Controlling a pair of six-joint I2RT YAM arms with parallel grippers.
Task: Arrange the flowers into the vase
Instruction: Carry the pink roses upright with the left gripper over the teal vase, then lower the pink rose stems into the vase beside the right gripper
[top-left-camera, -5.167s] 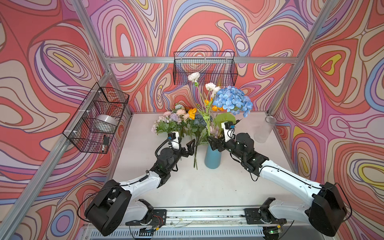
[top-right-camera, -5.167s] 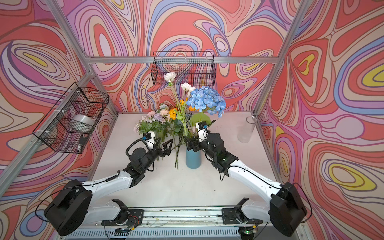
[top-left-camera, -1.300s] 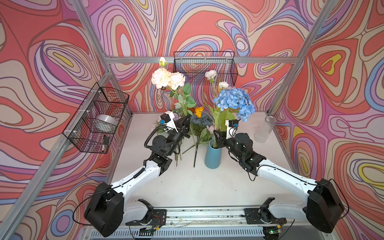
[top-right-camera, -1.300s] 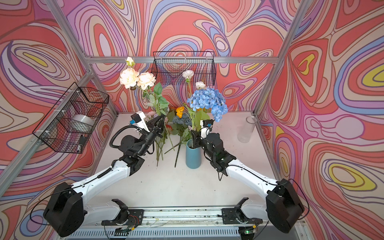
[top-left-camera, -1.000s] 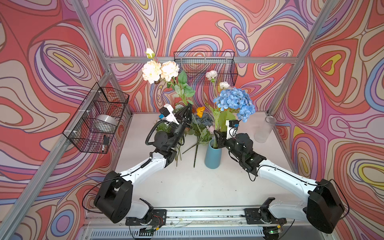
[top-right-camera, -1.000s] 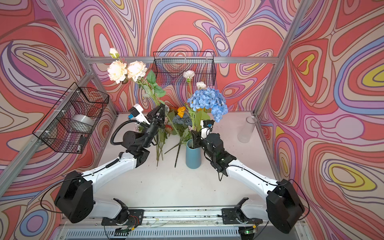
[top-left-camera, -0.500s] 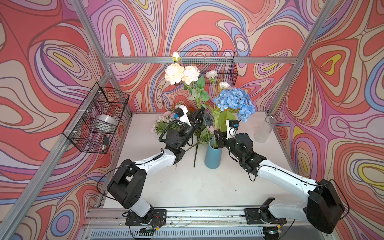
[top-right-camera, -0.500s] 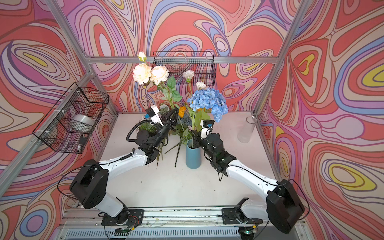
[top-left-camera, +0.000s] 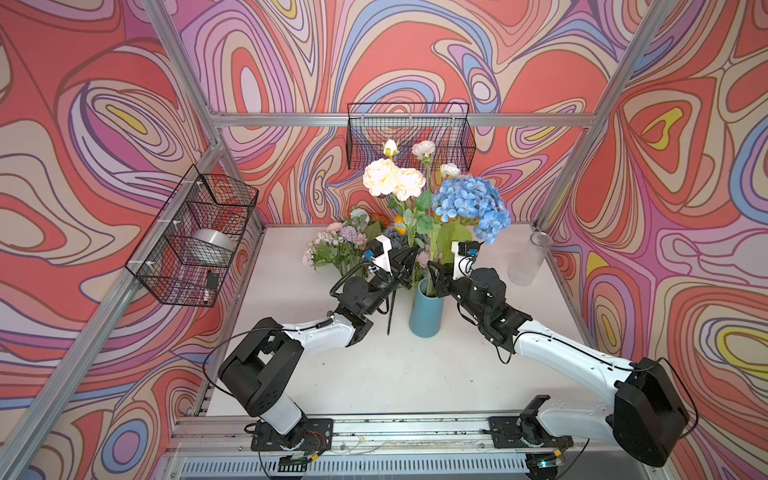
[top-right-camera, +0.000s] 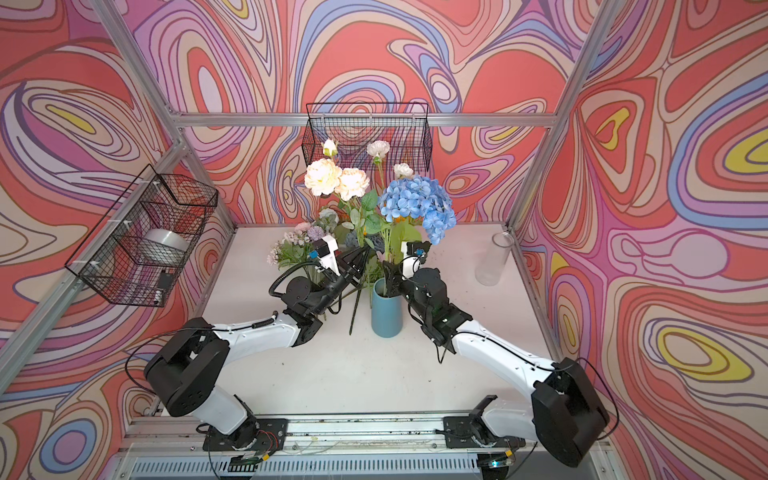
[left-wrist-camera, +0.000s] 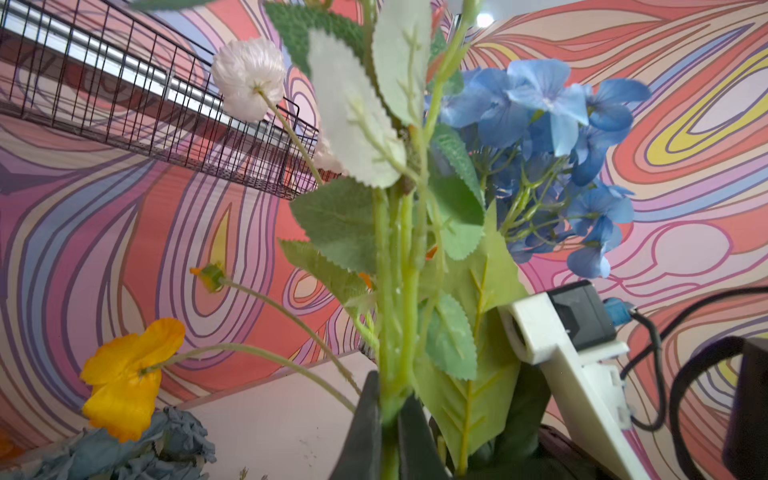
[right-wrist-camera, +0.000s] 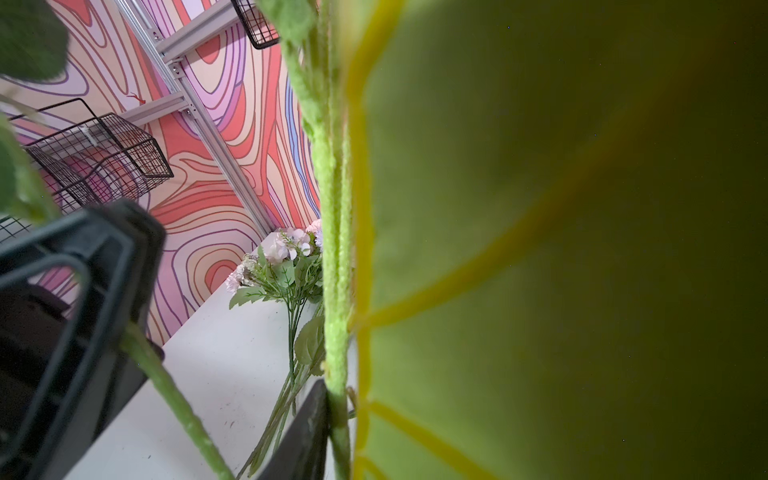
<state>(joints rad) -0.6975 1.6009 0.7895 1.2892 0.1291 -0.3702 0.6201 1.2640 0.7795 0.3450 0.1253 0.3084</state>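
My left tool clamps the peonies beside the vase, which holds the hydrangea; more flowers lie beyond it, and I cannot tell whether my right tool grips.

Quick headcount from my side: I see one blue vase, one clear glass jar, two black wire baskets, one big blue hydrangea, two fat cream peonies plus one closed bud, two smaller white blooms, and the pastel bunch on the counter is too tangled to count.
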